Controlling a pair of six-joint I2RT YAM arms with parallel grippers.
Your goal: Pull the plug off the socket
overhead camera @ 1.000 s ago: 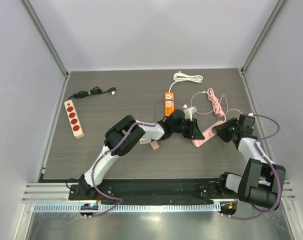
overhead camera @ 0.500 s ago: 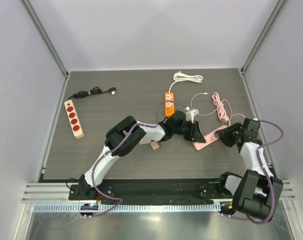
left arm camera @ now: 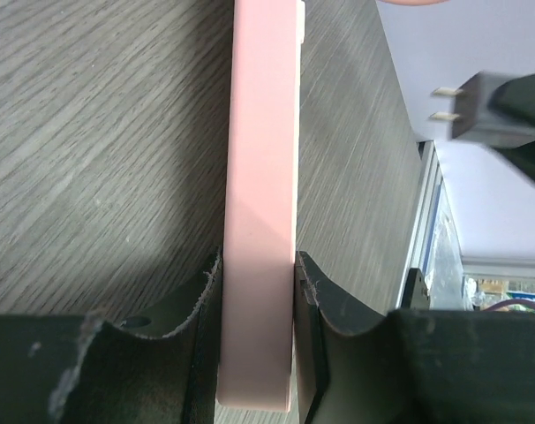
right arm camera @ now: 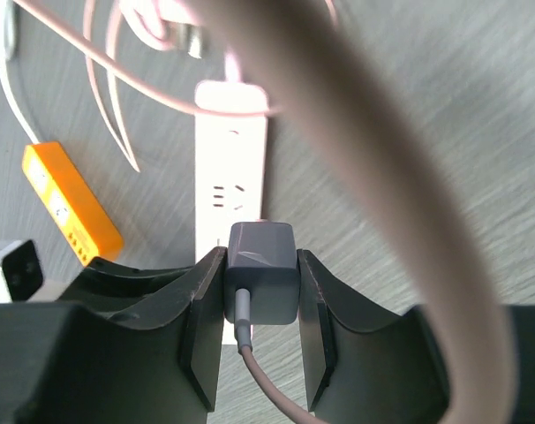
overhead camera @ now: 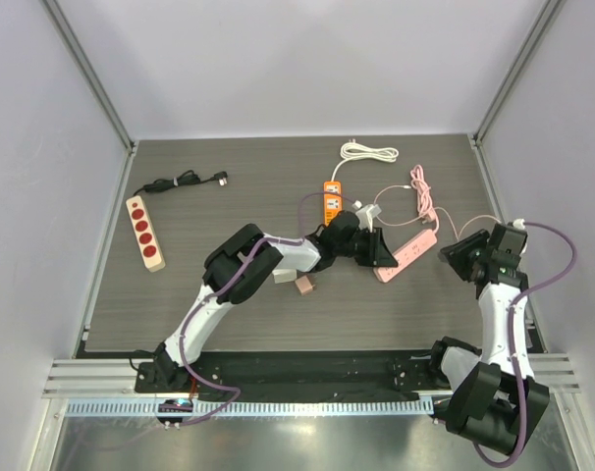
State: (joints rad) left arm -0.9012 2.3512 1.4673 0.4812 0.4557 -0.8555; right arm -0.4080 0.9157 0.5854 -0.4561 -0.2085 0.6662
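The pink socket strip (overhead camera: 411, 252) lies right of the table's middle, and my left gripper (overhead camera: 380, 260) is shut on its near end. In the left wrist view the strip (left arm camera: 262, 177) runs straight away from the left gripper (left arm camera: 259, 291), clamped on both sides. The grey plug (right arm camera: 261, 268) sits squeezed between the fingers of my right gripper (right arm camera: 259, 291), its cord trailing back. The plug (left arm camera: 490, 109) hangs in the air right of the strip with both bare prongs showing. My right gripper (overhead camera: 457, 256) is a short way right of the strip's far end.
An orange power strip (overhead camera: 331, 201) with a white cord (overhead camera: 368, 151) lies behind the left gripper. A pink cable (overhead camera: 422, 194) loops at the back right. A beige strip with red sockets (overhead camera: 145, 233) and a black cable (overhead camera: 185, 181) lie far left. A small brown block (overhead camera: 303, 285) sits by the left forearm.
My right gripper has drawn back to the right with the plug, which has come out of the pink strip. The strip's far end has swung toward the back.
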